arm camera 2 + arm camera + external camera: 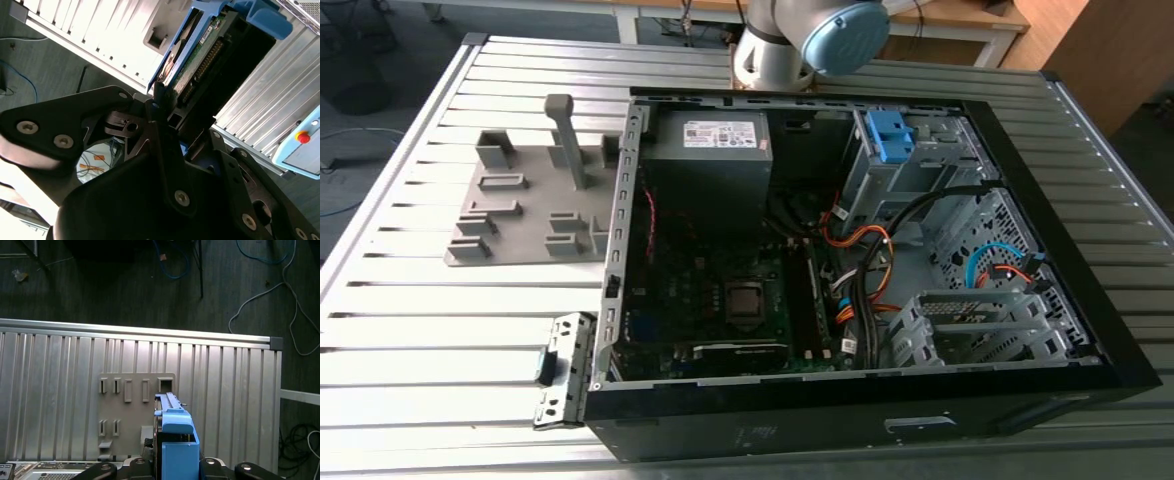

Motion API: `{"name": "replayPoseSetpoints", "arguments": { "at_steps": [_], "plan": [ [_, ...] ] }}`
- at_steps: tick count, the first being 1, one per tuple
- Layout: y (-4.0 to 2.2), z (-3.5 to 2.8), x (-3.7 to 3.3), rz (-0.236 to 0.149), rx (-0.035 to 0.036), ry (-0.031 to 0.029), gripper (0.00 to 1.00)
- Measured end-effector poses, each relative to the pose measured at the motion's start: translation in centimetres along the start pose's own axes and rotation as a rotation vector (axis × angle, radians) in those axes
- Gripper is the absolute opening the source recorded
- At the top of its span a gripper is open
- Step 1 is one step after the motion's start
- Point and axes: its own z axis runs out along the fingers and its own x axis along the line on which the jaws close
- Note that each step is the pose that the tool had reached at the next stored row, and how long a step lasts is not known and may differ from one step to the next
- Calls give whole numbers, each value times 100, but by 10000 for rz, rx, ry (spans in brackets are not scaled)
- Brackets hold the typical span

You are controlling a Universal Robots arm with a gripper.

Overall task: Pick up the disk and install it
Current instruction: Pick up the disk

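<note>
Robot lab or workshop — slatted metal bench [414, 330], opened computer case [854, 425], loose floor cables [241, 308].

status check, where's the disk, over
gripper shut on the disk. disk held above table, grey fixture below it. blue bracket sits in drive bay of the case.

Harsh, uneven light is brightening the slatted table [400, 330] at the exterior view's left while the open computer case [854, 410] is sinking into shadow. Glare is bleaching the table slats in the second wrist view. In the first wrist view the disk [177, 445] is glowing blue and the floor [100, 280] is lying dim.
</note>
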Motion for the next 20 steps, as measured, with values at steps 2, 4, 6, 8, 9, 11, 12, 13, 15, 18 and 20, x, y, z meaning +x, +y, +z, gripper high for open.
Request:
{"name": "replayPoseSetpoints", "arguments": {
  "at_steps": [2,4,6,8,9,11,12,13,15,18,20],
  "plan": [
    [0,-1,13,0,-1,2,36],
    [1,-2,26,0,-1,4,36],
    [1,-3,40,0,-1,5,36],
    [2,-4,53,0,-1,6,36],
    [2,-4,61,0,0,6,36],
    [3,-4,75,0,0,7,36],
    [3,-5,82,0,-1,7,36],
    [3,-5,88,0,-1,8,36],
    [4,-6,101,0,-1,8,36],
    [5,-7,120,0,-1,9,36],
    [5,-8,132,0,0,10,36]
  ]
}}
